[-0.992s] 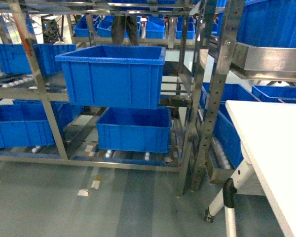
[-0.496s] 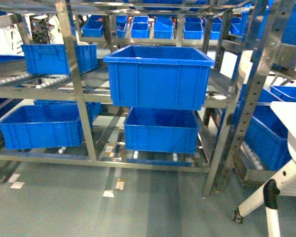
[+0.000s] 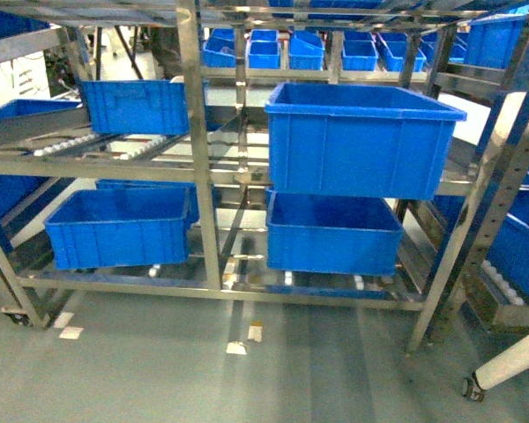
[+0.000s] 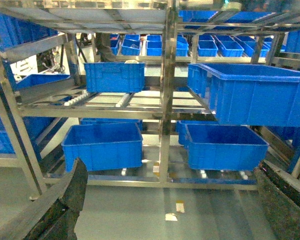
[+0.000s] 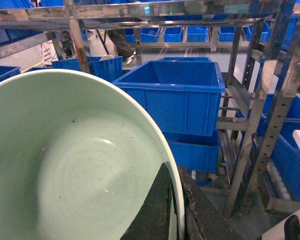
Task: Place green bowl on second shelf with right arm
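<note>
My right gripper (image 5: 176,207) has its jaws pinched on the rim of the bowl (image 5: 75,175), one dark finger inside the wall and one outside. The bowl is smooth, pale mint green, round and thin-rimmed, and it fills the left of the right wrist view, tilted so I look into it; faint rings and a few specks mark its bottom. My left gripper (image 4: 170,210) shows two dark, rough-textured fingers at the lower corners of its view, spread wide with nothing between them.

Ahead of both sets of jaws stands the rack (image 3: 190,159), shiny stainless steel with perforated uprights. Its second shelf (image 3: 159,150) is made of horizontal bars and white roller rails. On that shelf I count two bins in the head view: a large bin (image 3: 360,137), rectangular blue plastic with ribbed sides, on the right, and a smaller bin (image 3: 134,106) further back on the left. Below them on the lowest tier sit two more, a left bin (image 3: 119,227) and a right bin (image 3: 332,233). More small blue bins line the racks behind.

The floor (image 3: 159,379) is smooth grey-green with a few scraps of tape. A white leg (image 3: 511,361) on a castor shows at lower right.
</note>
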`<state>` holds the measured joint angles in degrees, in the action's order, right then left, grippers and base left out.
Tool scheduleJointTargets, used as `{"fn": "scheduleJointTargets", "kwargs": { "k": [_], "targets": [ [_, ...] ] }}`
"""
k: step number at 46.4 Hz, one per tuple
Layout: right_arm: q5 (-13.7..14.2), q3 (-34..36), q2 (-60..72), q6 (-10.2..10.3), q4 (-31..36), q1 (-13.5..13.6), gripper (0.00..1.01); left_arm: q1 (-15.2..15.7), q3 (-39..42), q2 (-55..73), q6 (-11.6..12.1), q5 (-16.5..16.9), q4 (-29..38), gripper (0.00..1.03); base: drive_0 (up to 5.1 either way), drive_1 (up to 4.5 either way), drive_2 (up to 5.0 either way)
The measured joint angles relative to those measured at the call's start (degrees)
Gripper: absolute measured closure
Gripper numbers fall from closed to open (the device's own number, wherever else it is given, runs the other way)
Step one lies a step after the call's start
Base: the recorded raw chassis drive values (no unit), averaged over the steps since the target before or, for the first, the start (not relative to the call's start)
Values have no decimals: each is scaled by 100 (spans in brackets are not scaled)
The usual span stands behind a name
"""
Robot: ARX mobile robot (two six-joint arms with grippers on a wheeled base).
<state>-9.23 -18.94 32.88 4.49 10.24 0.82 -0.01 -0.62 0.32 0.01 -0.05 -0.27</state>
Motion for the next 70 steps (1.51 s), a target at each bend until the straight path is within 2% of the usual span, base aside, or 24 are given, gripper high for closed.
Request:
{"fn": "scheduleJointTargets", "kwargs": {
  "k": [14,23,44,70],
  "targets": [
    [-11,0,11,0,-15,-2,99,0,0,0,0,-26,-2,5,-492,249,249],
    [2,0,0,0,-4,26,99,0,0,0,0,-9,9,5,0,0,0],
    [-15,0,2,0,-2,28,99,-2,0,0,2,0,0,5,299,147,-450],
    [0,0,2,0,-11,31,99,-4,0,0,0,0,0,5,10,401,-382]
  ]
}}
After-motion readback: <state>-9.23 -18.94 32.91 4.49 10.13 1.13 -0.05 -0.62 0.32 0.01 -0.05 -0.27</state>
